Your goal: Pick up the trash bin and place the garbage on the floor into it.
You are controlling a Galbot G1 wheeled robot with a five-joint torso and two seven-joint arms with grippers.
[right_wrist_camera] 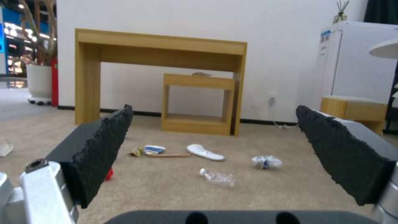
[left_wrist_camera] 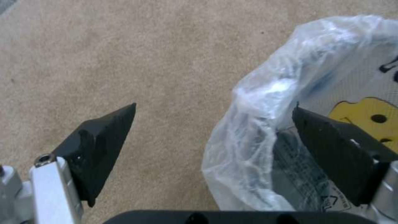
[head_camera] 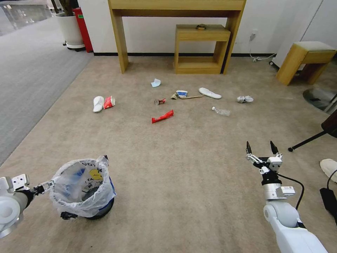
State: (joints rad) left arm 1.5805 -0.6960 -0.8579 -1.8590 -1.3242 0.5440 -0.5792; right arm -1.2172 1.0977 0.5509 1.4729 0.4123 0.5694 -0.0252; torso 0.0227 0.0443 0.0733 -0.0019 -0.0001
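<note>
Your left gripper is spread wide straddling the bagged rim of the bin, one finger inside, one outside, near left on the carpet. Your right gripper hangs spread and empty, near right. The litter lies far ahead: red wrapper, bottle, slipper.

We hold our left gripper low at 8 o'clock, jaws spread wide; our right gripper reaches forward at 4 o'clock, jaws apart.
</note>
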